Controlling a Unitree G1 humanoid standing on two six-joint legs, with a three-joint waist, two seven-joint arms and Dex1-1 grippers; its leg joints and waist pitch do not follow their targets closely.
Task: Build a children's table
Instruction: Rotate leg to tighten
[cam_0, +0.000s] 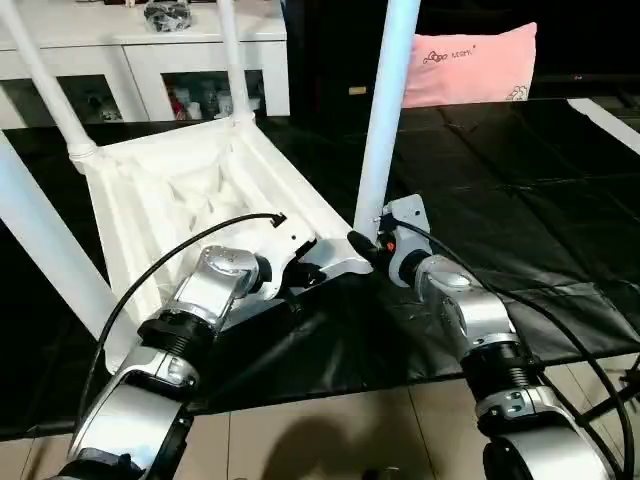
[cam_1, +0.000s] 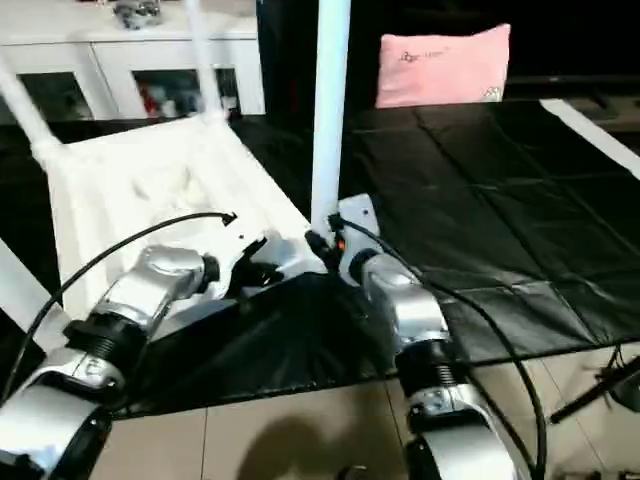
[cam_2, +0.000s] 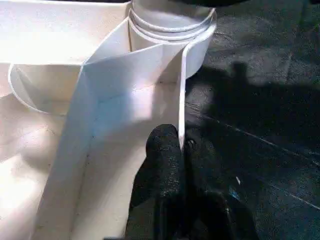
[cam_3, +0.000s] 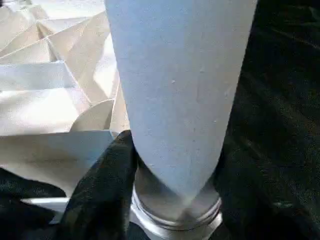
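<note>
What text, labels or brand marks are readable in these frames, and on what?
Pink rectangular cushion at the back: a small dark logo and a short printed word, too blurred to read.
White plastic ribbed tabletop and white tapered tube leg: no markings visible.
Left gripper and right gripper: no labels visible.

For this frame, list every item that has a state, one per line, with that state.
tabletop: upside down on the black mat, ribbed underside up.
near-right leg: upright, its base at the corner socket.
far legs: standing in their sockets.
near-left leg: standing up from its corner.
left end effector: shut on the tabletop's rim wall.
right end effector: shut on the near-right leg, low down.
</note>
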